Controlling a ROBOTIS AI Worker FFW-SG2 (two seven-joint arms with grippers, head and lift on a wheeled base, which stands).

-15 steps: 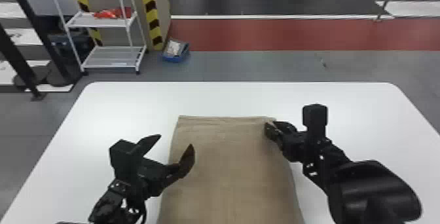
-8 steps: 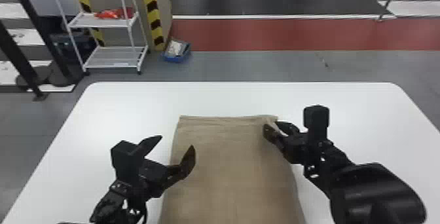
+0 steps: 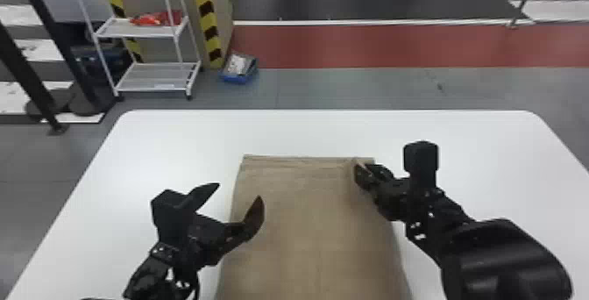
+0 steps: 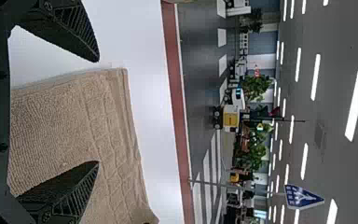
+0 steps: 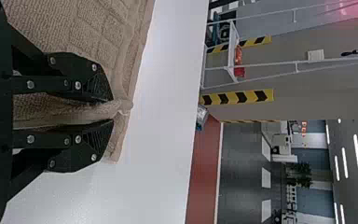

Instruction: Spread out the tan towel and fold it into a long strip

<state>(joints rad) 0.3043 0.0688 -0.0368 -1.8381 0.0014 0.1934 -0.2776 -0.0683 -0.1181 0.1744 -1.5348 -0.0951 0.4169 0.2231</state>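
I see bright ceiling lights [image 4: 356, 105] overhead and a soft glare on the counter's [image 3: 175, 145] left side.

Head view: the count is 1 tan towel [image 3: 306, 216], 1 bench [image 3: 306, 131], 1 L gripper [image 3: 239, 191] & 1 R gripper [image 3: 361, 170], w/ 2 jaws ea. Bkgd. has 1 white rack [image 3: 140, 36] w/ 2 visible shelves [image 3: 153, 77], 2 yellow-black bands [image 3: 206, 18], 2 thick dark posts [image 3: 59, 40] & 1 blue bin [image 3: 239, 77].

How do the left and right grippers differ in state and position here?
The left gripper is spread wide, holding nothing; the right gripper is closed on the towel. The left gripper is by the towel's left edge, the right gripper at its far right corner. Both are black.
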